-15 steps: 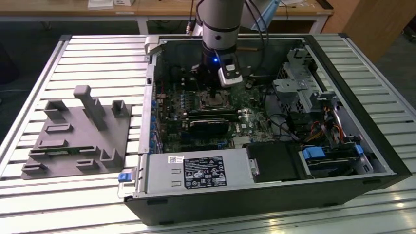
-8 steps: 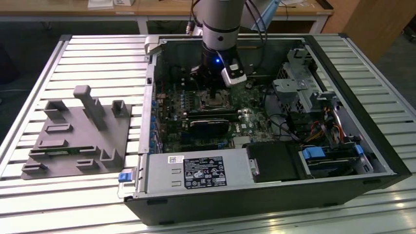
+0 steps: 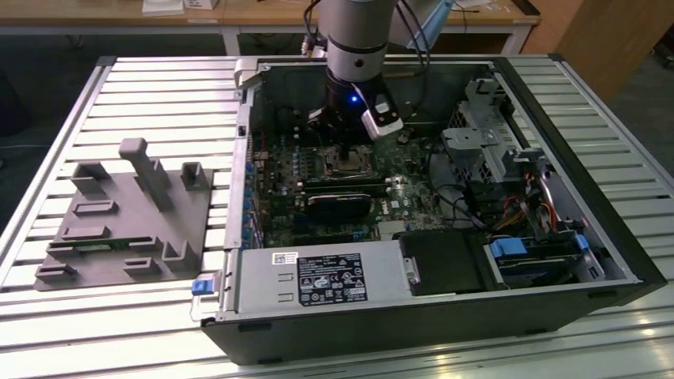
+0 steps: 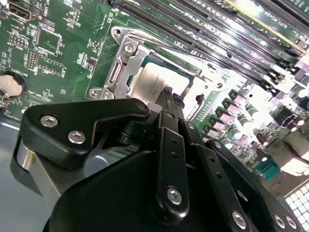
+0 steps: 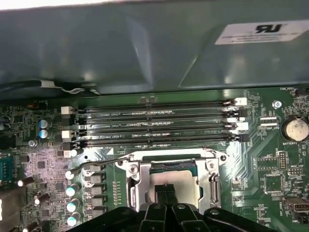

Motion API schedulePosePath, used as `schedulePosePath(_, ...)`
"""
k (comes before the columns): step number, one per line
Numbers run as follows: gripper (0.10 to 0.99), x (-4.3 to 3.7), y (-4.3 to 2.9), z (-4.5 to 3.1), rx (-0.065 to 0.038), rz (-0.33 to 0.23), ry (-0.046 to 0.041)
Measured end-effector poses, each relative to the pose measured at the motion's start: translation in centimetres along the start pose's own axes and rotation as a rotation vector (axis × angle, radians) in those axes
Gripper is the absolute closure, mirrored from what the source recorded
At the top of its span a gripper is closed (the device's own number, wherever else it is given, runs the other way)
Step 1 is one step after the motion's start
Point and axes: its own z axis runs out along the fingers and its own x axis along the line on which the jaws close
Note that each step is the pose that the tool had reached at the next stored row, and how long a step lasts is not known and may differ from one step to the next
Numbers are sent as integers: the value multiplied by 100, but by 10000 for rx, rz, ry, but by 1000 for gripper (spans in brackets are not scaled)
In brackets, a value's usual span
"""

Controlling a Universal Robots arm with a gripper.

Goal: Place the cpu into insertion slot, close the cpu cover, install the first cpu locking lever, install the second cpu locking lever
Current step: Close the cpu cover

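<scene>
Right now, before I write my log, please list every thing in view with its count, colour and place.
computer case: one, black, open on the slatted table
motherboard: one, green, inside the case
cpu cover: one, silver, on the motherboard
cpu: one, silvery grey, inside that cover's window
memory slots: eight, black, beside the cpu cover
coin battery: one, silver, on the motherboard
power supply: one, silver, in the case
fixture: one, grey, on the table, exterior view's left
arm: one, grey, above the case
gripper: one, black, shut, tips at the cpu
</scene>
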Motion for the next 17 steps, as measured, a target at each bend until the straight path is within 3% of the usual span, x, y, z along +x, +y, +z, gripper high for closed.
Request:
schedulePosePath(11,980,154,-13,9,2,-2,-39)
schedulePosePath(17,980,197,-18,42,2,-1,-38)
